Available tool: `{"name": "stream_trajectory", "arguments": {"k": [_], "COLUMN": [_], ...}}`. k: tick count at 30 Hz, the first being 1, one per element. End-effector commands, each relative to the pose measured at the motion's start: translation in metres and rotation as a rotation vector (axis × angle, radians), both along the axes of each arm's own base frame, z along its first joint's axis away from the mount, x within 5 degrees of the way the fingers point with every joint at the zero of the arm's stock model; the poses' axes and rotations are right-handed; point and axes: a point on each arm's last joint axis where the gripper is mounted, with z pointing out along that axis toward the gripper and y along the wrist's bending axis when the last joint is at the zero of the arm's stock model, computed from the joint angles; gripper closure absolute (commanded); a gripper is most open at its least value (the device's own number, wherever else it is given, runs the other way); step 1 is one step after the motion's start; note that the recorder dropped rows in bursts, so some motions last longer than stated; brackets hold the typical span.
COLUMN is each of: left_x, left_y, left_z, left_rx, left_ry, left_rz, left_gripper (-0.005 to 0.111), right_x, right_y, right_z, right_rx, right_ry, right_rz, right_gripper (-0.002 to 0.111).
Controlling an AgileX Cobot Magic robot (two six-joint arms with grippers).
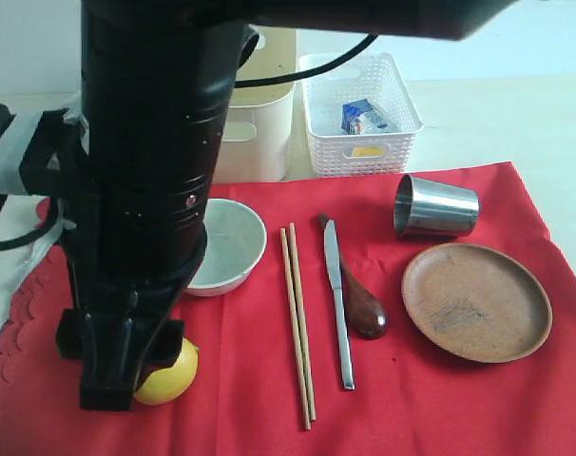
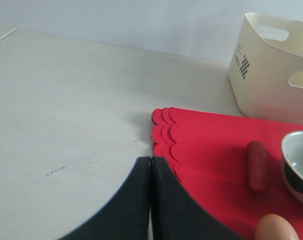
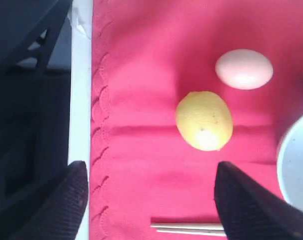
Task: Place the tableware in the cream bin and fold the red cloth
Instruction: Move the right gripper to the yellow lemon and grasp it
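Red cloth (image 1: 440,399) bears an egg (image 3: 244,69), wrist views only; right pincer (image 3: 149,175) gapes empty, left pincer (image 2: 150,167) closed.

My left gripper (image 2: 150,162) has its two dark fingers (image 2: 171,205) pressed flat together, tips meeting, and it sits low and roughly level. My right gripper (image 3: 151,170) points straight down, its textured fingers (image 3: 241,205) spread wide apart. In the exterior view my right arm (image 1: 145,171) hangs nose-down as a thick black column on the left side. A taped part of my right arm (image 1: 8,161) shows at the left edge.
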Motion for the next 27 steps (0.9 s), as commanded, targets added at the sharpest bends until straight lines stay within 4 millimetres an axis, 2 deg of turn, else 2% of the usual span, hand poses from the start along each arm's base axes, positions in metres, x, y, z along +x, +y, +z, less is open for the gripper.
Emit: {"name": "stream_trajectory", "arguments": {"k": [1,6,13,27], "left_x": [0.0,0.0,0.0,0.0], "left_y": [0.0,0.0,0.0,0.0], "left_z": [0.001,0.001,0.001,0.001], "left_rx": [-0.002,-0.002,-0.002,-0.002], "left_ry": [-0.017,-0.017,-0.017,-0.017], "left_rz": [-0.003,-0.003,-0.003,-0.003], "left_gripper": [0.107,0.107,0.107,0.107], "right_x": [0.002,0.006,0.013,0.025], "right_y": [0.004,0.012,0.024,0.041], "right_z": [-0.014,-0.037,-0.074,-0.109], "right_rx": [-0.016,-0.051,-0.071,-0.033], "right_ry": [-0.022,-0.022,-0.027,-0.094], "right_rz": [0.13,0.26,0.355,0.326], "right_gripper": [0.041,0.041,0.041,0.041]}}
